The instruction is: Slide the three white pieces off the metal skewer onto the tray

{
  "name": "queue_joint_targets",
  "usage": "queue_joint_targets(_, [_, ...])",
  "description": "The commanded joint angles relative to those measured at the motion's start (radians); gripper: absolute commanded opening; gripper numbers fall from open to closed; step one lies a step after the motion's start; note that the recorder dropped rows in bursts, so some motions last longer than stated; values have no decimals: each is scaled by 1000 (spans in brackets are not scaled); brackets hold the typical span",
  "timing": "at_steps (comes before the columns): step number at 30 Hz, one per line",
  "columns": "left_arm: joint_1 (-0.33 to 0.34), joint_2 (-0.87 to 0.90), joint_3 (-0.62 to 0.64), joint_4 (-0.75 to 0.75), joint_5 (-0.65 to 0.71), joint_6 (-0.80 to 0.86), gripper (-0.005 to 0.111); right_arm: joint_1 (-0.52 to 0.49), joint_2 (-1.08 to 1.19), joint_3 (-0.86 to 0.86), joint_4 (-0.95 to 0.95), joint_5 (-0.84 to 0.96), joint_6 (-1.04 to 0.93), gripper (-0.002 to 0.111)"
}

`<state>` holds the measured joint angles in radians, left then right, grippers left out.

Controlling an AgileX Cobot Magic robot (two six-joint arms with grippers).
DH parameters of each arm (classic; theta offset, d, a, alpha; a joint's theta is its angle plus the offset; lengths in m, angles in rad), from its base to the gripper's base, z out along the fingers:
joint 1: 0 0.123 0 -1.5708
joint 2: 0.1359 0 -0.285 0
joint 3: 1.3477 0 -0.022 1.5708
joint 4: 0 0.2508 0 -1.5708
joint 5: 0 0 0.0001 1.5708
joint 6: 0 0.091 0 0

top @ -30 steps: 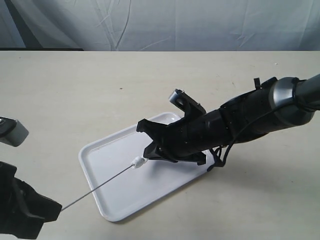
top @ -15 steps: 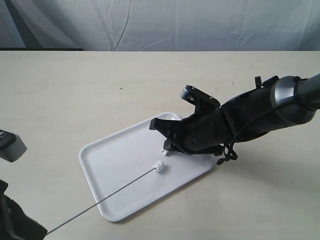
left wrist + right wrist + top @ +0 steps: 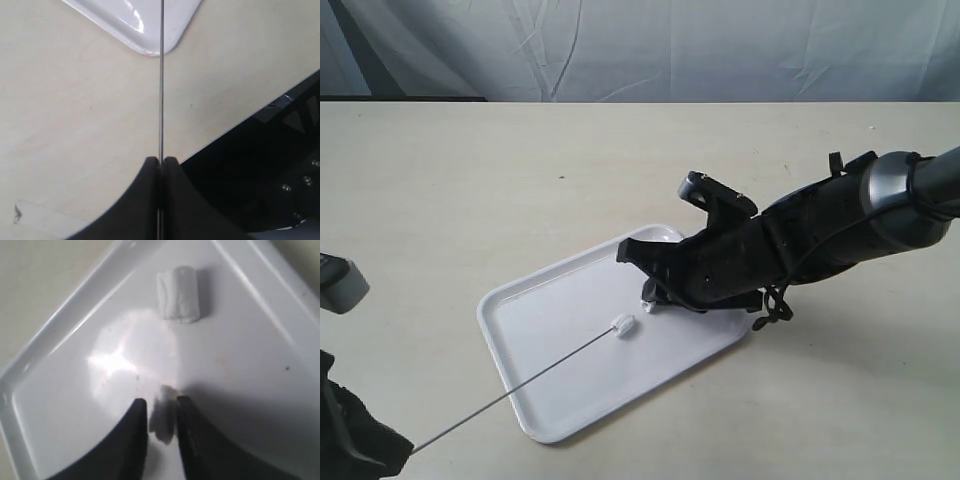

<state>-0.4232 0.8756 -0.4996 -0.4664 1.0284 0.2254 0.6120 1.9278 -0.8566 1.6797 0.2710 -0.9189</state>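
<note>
The metal skewer (image 3: 510, 392) slants up from the bottom left over the tray (image 3: 550, 330), with one white piece (image 3: 623, 324) at its tip. My left gripper (image 3: 360, 452) is shut on its other end; the left wrist view shows the rod (image 3: 161, 100) pinched between the closed jaws (image 3: 161, 160). My right gripper (image 3: 646, 288) hangs low over the tray's far part. Its jaws (image 3: 161, 401) stand slightly apart around a second white piece (image 3: 162, 420), with a gap on one side. A third piece (image 3: 178, 294) lies on the tray floor (image 3: 250, 365) ahead of it.
The tray lies diagonally on a bare beige table (image 3: 470, 180), backed by a grey cloth (image 3: 720, 50). The right arm's dark body (image 3: 820, 230) stretches over the table from the right. One tray corner (image 3: 150, 25) shows in the left wrist view.
My right gripper drew away from the skewer tip toward the tray's far side and its jaws parted. My left gripper sank toward the bottom left, pulling the skewer back a little.
</note>
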Motion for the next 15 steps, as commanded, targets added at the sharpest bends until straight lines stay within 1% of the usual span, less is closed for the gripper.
queue_joint_targets(1, [-8, -3, -6, 3, -19, -9, 0, -4, 1, -1, -13, 100, -7, 51])
queue_joint_targets(2, [-8, -3, -6, 3, -22, -13, 0, -4, 1, -1, -13, 118, -7, 54])
queue_joint_targets(3, [-8, -3, -6, 3, -27, -12, 0, -4, 1, -1, -13, 136, -7, 53])
queue_joint_targets(8, [-8, -3, -6, 3, -77, -20, 0, 0, 1, -1, -8, 222, 19, 42])
queue_joint_targets(15, [-8, -3, -6, 3, -88, -20, 0, 6, 1, -1, 17, 220, 38, 42])
